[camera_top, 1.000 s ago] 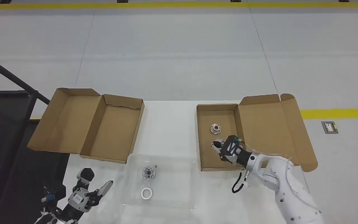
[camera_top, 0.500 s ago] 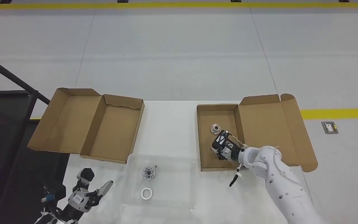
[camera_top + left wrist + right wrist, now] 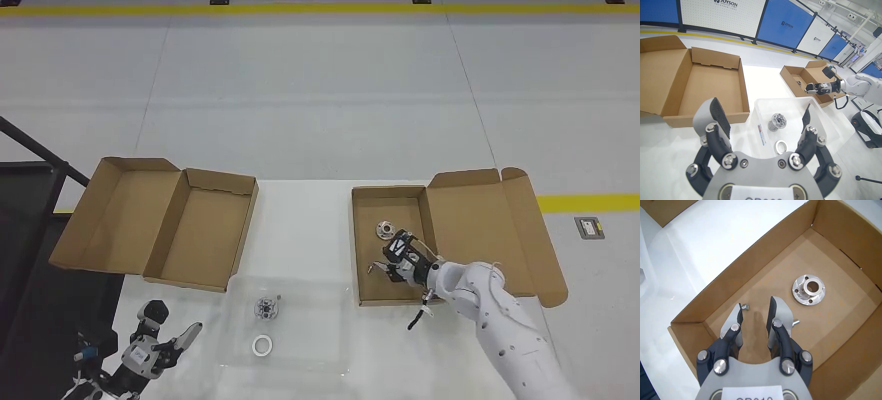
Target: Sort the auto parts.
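I record a silver flanged hub [image 3: 808, 291] flat on the floor of the right cardboard box [image 3: 838, 224], a bolt [image 3: 745, 307] by a side wall, and a second bolt [image 3: 795, 322] nearby. A toothed hub [image 3: 776, 121] and a ring [image 3: 781, 146] lie in the clear tray [image 3: 783, 98].

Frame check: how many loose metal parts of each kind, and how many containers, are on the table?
Round silver flanged hub: 1
Small silver bolts: 2
Silver spool-shaped metal part: 1
Plain silver metal ring: 1
Open brown cardboard boxes: 2
Clear plastic tray: 1
Total: 8
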You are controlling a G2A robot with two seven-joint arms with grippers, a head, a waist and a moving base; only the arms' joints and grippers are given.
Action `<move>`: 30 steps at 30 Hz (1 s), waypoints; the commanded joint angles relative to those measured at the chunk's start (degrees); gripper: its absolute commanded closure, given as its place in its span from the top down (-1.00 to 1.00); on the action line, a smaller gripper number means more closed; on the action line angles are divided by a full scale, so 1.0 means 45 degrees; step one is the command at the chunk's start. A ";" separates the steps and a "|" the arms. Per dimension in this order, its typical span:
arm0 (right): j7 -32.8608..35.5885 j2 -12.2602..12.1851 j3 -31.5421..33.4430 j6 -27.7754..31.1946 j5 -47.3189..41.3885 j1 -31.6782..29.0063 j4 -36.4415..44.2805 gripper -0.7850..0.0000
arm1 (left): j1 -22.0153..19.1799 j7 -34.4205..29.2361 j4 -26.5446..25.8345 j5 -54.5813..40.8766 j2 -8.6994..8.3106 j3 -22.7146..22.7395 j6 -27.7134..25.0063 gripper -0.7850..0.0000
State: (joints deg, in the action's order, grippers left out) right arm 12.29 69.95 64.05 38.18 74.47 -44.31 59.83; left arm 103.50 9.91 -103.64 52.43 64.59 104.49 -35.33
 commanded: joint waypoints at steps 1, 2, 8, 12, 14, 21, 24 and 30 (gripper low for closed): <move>-0.0628 -0.0123 0.0270 -0.0140 0.0331 -0.0440 0.0822 -0.07 | 0.0000 0.0000 0.0000 0.0000 0.0000 0.0000 0.0000 1.00; -0.0950 -0.0194 0.0404 -0.0195 0.0567 -0.0734 0.1320 0.12 | -0.0034 0.0032 -0.0046 0.0019 0.0006 -0.0001 0.0102 1.00; -0.2902 -0.0595 0.1228 -0.0658 0.2190 -0.2664 0.4466 1.00 | 0.0297 0.0878 -0.0798 0.1248 0.0045 0.0001 0.0295 1.00; -0.5407 -0.0808 0.1384 -0.0156 0.3525 -0.3604 0.6160 1.00 | 0.0636 0.0757 -0.1572 0.1988 0.0041 -0.0010 0.0268 1.00; -0.7871 -0.0960 0.1508 0.0394 0.4387 -0.3981 0.6536 1.00 | 0.0833 0.0459 -0.2103 0.2693 0.0003 0.0126 0.0071 1.00; -1.4708 -0.1442 0.1586 0.0114 0.7775 -0.4650 0.6245 1.00 | 0.1703 -0.0655 -0.4124 0.5313 -0.0035 0.0010 0.0487 1.00; -1.5068 -0.1498 0.1584 0.0255 0.7965 -0.4662 0.5963 1.00 | 0.1869 -0.0886 -0.4523 0.5406 -0.0028 -0.0051 0.0591 1.00; -1.5068 -0.1498 0.1584 0.0255 0.7965 -0.4662 0.5963 1.00 | 0.1869 -0.0886 -0.4523 0.5406 -0.0028 -0.0051 0.0591 1.00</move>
State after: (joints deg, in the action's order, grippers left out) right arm -55.51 63.20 71.18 39.33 110.30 -65.29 86.66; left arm 111.91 5.92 -123.98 76.75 64.47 104.26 -32.67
